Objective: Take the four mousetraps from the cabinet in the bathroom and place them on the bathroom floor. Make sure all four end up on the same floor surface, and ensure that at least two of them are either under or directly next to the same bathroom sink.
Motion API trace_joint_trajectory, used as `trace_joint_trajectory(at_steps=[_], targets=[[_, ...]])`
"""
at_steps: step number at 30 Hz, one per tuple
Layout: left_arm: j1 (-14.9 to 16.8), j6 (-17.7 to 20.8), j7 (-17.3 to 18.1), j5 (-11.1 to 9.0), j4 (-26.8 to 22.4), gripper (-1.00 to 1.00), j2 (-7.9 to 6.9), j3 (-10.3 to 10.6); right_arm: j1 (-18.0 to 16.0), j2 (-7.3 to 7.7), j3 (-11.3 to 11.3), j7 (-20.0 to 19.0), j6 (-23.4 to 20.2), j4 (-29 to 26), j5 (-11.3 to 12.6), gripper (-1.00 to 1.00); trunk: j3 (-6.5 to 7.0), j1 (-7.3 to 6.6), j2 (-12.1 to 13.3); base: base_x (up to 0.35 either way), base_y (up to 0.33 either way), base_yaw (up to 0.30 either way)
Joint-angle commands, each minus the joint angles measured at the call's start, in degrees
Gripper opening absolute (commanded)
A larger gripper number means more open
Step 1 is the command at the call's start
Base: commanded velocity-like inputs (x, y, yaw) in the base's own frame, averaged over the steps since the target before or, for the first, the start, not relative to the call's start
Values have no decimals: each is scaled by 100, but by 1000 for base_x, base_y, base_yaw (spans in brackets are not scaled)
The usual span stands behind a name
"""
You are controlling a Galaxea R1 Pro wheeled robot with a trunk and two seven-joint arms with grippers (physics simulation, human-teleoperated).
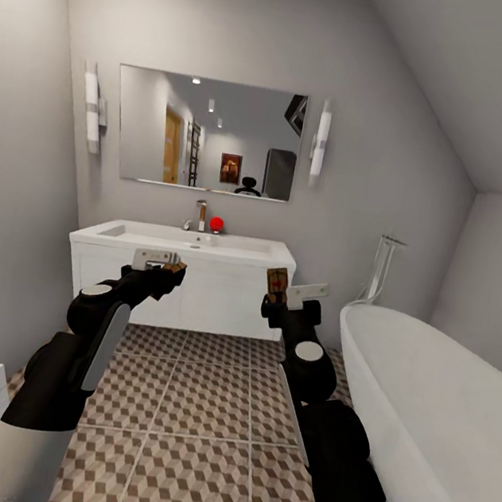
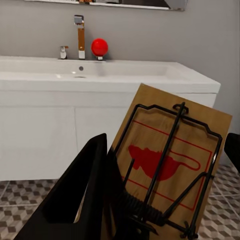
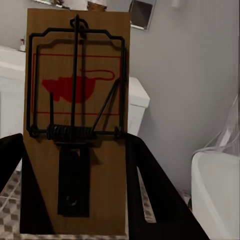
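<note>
I'm mid-carry: left gripper (image 1: 169,269) clamps one mousetrap (image 2: 167,165), right gripper (image 1: 278,297) clamps another (image 3: 77,120) — both raised centre frame before the white sink vanity (image 1: 184,241). Next, lower them onto the tiled floor (image 1: 191,435) beneath it.

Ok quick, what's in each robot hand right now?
Left gripper: shut on a mousetrap.
Right gripper: shut on another mousetrap.
</note>
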State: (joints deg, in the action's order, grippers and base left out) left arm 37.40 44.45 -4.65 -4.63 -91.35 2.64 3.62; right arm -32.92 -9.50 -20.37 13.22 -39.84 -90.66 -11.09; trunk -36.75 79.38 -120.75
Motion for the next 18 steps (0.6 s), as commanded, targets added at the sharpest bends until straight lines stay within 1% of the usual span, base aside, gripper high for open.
trace_joint_trajectory(at_steps=[1, 2, 7, 18], targets=[[21, 23, -45, -47, -5, -100, 0, 5, -7, 0, -7, 43, 39, -4, -5, -100, -25, 22, -45, 0, 0, 0], [58, 20, -43, -47, -5, -100, 0, 6, -12, -3, -5, 64, 169, -4, -6, -100, -43, 44, -85, 0, 0, 0], [139, 20, -39, -47, -5, -100, 0, 7, -40, -10, -8, 92, 378, -4, -7, -100, -133, 154, -285, 0, 0, 0], [252, 14, -12, -47, -5, -100, 4, 7, -245, -21, -28, 94, 409, 3, -1, -100, -331, 395, -727, 0, 0, 0]])
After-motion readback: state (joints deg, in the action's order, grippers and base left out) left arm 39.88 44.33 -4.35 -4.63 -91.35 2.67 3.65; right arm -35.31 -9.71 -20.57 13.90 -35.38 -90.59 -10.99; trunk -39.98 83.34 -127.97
